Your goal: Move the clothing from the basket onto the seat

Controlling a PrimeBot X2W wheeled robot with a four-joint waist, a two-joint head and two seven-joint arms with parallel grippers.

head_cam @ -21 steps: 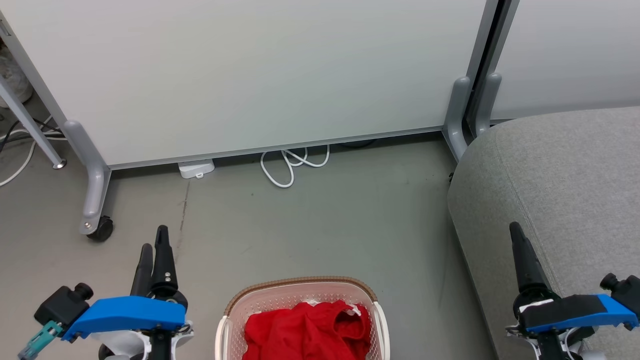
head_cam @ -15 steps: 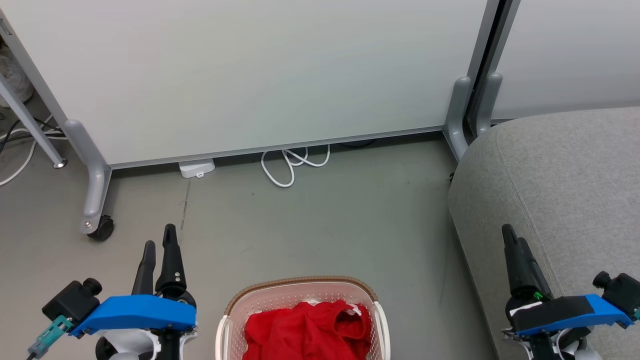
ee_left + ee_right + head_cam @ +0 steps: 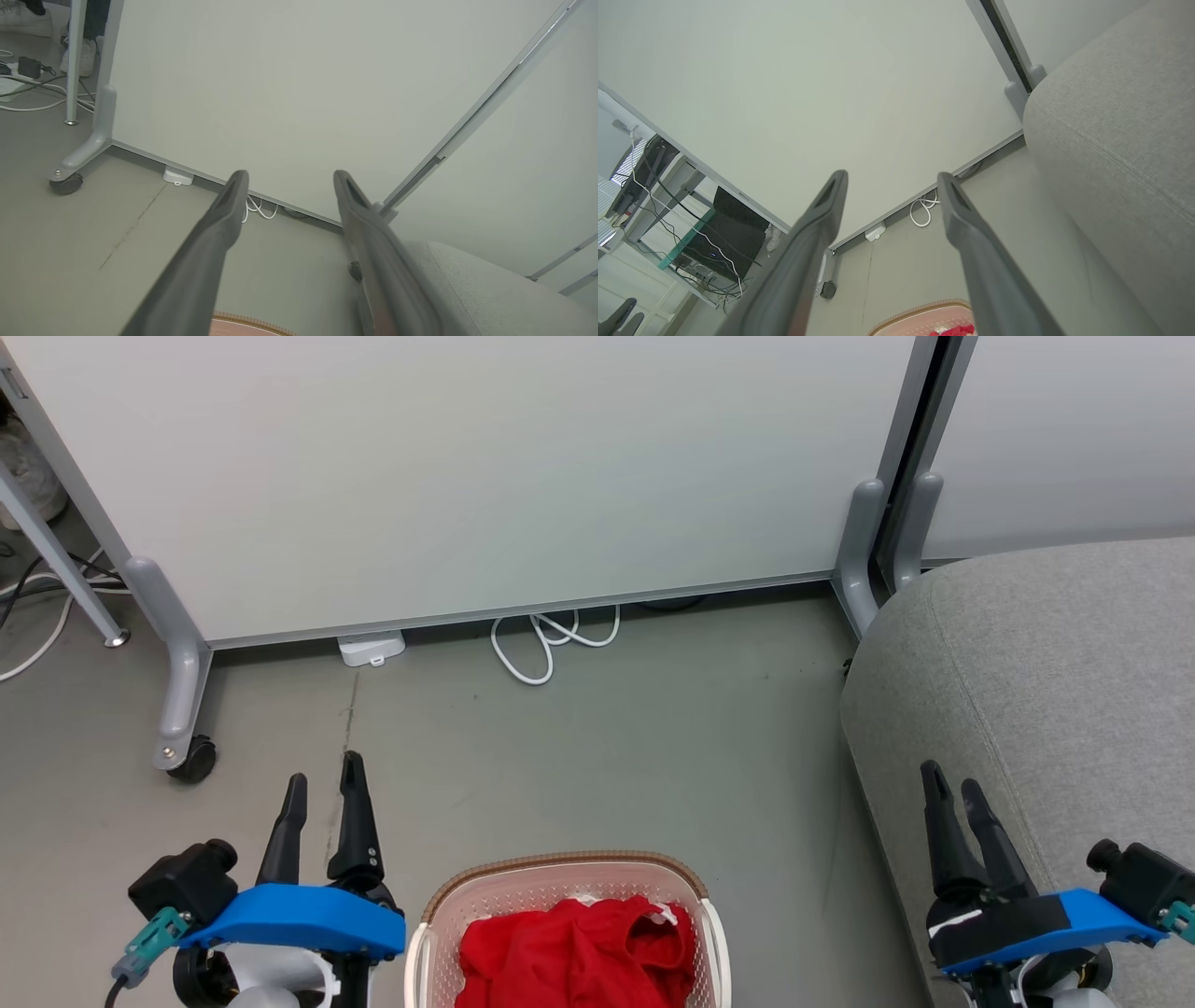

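Bright red clothing (image 3: pixel 579 957) lies bunched in the cream perforated basket (image 3: pixel 560 875) with a brown rim, at the bottom centre of the head view. The grey fabric seat (image 3: pixel 1055 681) fills the right side. My left gripper (image 3: pixel 324 777) hovers above the floor just left of the basket, open and holding nothing. My right gripper (image 3: pixel 950 784) stands open over the seat's left edge, also holding nothing. The right wrist view catches the basket rim (image 3: pixel 920 311) and a scrap of red clothing (image 3: pixel 955 331) between my fingers (image 3: pixel 962 224).
A pale partition panel (image 3: pixel 467 476) on grey castor feet (image 3: pixel 182 709) stands behind the bare grey floor (image 3: pixel 607 756). A white cable loop (image 3: pixel 551 644) and small white box (image 3: pixel 371 649) lie at its base. Desk legs and cables sit at the far left.
Both grippers have stayed open. The left gripper has shifted right toward the basket, and the right gripper has shifted slightly left.
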